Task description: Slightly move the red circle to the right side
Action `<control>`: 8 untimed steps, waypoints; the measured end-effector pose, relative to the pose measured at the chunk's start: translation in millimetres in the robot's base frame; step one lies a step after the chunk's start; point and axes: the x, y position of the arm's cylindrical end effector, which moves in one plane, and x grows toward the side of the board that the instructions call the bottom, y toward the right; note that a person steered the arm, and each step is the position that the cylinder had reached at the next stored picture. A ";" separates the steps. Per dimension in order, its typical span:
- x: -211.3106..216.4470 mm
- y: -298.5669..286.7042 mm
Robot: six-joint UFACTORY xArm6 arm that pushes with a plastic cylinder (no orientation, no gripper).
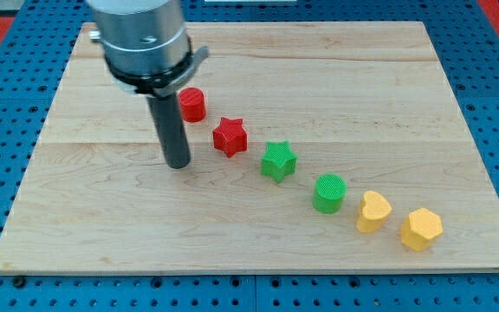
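Here the red circle (192,104) stands upright, round, with no long axis. My tip (178,164), a jawless rod holding nothing, rests nearer and slightly left of it, apart, left of the red star (230,136).

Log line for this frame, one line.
tool: my tip on board | left of red star | below-left of red circle, apart | push: not started

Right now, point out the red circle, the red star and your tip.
red circle (192,103), camera view, on its flat top face.
red star (230,135), camera view, on its top face's centre.
my tip (178,165), camera view, the rod's very end, left-below the red circle.
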 end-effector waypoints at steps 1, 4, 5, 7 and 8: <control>-8.3 10.2; -26.4 -35.0; -26.4 -97.0; -62.8 -196.2; -97.0 -206.6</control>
